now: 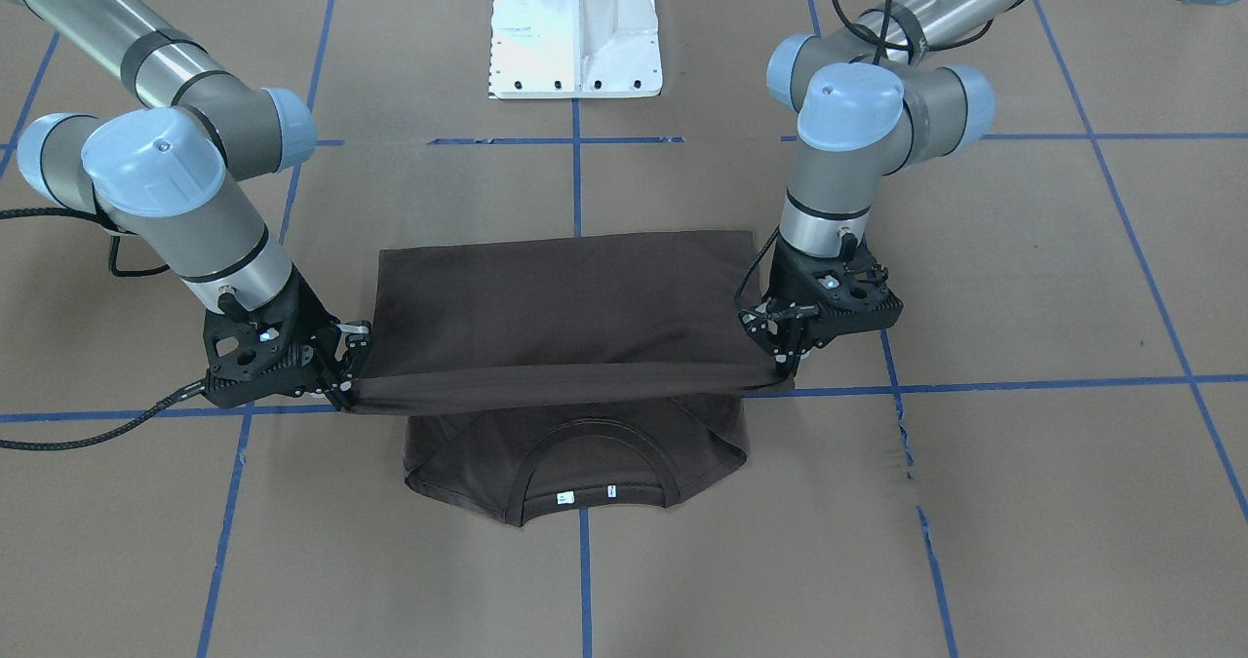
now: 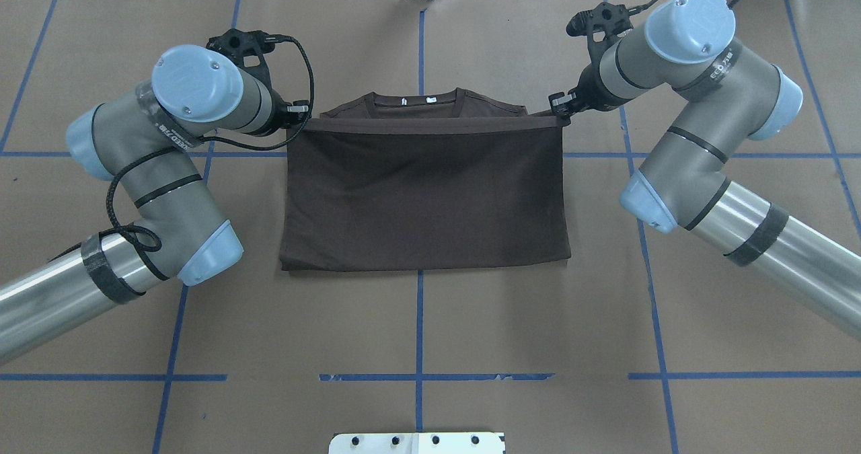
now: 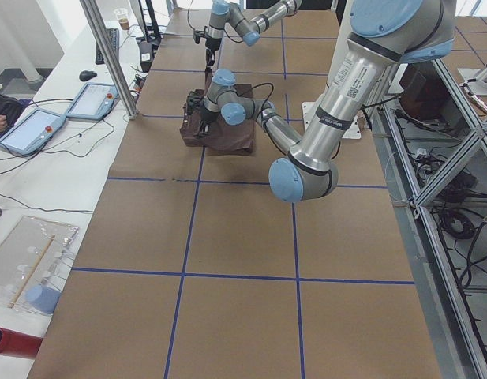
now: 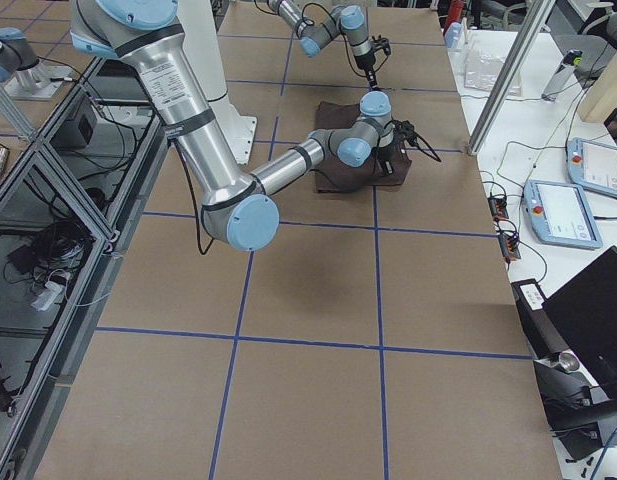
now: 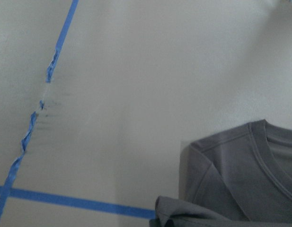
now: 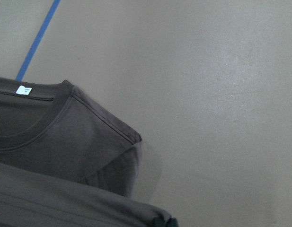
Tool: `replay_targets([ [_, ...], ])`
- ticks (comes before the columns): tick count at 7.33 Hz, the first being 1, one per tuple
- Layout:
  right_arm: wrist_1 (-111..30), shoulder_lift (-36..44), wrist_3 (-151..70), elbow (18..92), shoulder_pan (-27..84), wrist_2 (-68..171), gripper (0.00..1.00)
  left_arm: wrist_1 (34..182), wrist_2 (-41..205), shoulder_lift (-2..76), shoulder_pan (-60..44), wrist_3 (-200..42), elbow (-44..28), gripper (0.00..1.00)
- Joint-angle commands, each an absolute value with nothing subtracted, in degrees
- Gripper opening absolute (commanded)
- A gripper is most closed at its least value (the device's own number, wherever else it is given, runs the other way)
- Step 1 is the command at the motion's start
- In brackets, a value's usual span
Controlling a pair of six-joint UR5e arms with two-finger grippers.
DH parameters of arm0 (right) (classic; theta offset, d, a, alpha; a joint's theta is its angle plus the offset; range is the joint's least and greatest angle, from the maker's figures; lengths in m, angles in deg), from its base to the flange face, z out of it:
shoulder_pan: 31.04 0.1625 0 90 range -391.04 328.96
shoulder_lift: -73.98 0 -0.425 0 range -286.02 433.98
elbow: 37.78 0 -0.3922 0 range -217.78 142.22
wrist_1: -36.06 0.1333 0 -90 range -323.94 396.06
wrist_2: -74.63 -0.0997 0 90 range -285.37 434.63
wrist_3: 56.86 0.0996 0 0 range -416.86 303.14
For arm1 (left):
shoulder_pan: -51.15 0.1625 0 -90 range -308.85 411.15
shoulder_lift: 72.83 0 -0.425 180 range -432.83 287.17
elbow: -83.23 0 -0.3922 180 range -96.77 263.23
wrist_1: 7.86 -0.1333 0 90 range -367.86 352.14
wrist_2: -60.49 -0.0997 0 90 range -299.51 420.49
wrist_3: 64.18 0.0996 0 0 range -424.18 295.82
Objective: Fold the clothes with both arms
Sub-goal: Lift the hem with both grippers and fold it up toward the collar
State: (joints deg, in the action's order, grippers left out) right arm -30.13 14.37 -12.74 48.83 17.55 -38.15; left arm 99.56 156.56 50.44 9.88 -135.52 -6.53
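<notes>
Seen from across the table (image 1: 1024,268), the dark brown T-shirt (image 1: 556,297) lies at the middle, on the centre blue tape line (image 1: 577,180), well forward of the white pedestal base (image 1: 575,34). Its lower half is doubled over toward the collar (image 1: 597,444), and the free edge is stretched into a taut band just short of it. The left gripper (image 1: 783,364) has its fingers pinched together on one end of that band, and the right gripper (image 1: 343,375) is pinched the same way on the other end. The collar and two white neck tags (image 1: 563,498) stay uncovered on the side toward the table's operator edge. From overhead, the T-shirt (image 2: 424,198) reads as a neat rectangle with a fold along its edge nearest the robot, the left gripper (image 2: 296,116) and right gripper (image 2: 559,107) at the two far corners, both clamped on cloth. The two side views show the shirt (image 3: 231,136) (image 4: 333,115) small, partly behind the near arm, and the fingers cannot be judged there. The left wrist view shows one shoulder and part of the collar (image 5: 264,151) on the table surface beside crossing tape, with the fingertips just showing at the bottom edge. The right wrist view shows the other shoulder (image 6: 89,137) and one tag (image 6: 23,90).
</notes>
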Motion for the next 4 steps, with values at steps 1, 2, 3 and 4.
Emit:
replay_targets([
  [1, -30.1, 18.1, -12.7, 44.0, 17.6, -38.1, 0.0, 100.9, 156.4, 52.1, 9.4, -135.4, -2.7, 0.0],
  [2, -30.1, 19.7, -12.7, 41.5, 17.7, -38.1, 0.0, 101.0, 156.3, 52.1, 9.4, -135.3, -2.3, 0.0],
  [3, -30.0, 20.6, -12.8, 39.8, 18.1, -38.1, 0.0, 101.0, 156.3, 52.1, 9.3, -135.3, -1.3, 0.0],
  [4, -30.1, 21.8, -12.8, 38.2, 18.4, -38.1, 0.0, 101.4, 156.2, 52.2, 9.2, -135.3, -0.8, 0.0],
])
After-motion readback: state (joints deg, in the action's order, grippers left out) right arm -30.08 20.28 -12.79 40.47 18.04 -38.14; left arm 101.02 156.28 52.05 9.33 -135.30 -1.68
